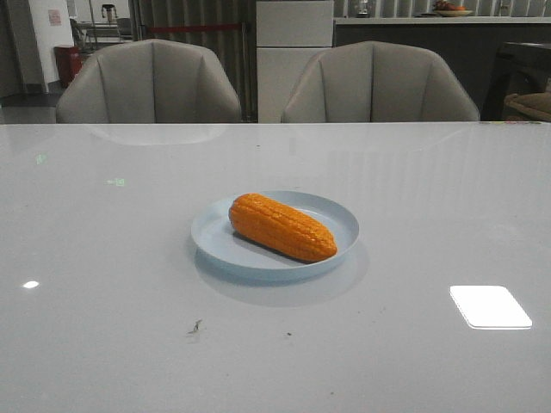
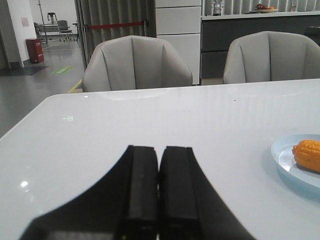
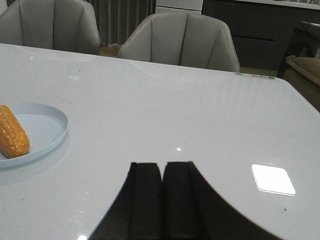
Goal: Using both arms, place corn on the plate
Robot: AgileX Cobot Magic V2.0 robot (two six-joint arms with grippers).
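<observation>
Ahead of both sets of jaws, nothing but bare white table [image 1: 103, 344] lies between them and the plate [image 1: 211, 237]; two grey chairs [image 1: 148, 82] stand beyond its far edge. One left gripper [image 2: 159, 192], jaws pressed together and holding nothing, has the plate off to its right. One corn [image 1: 281, 226], orange-yellow with kernel rows, lies slantwise on the single pale blue plate, probably tapered end nearer. One right gripper [image 3: 162, 200], likewise closed and empty, has the plate to its left.
</observation>
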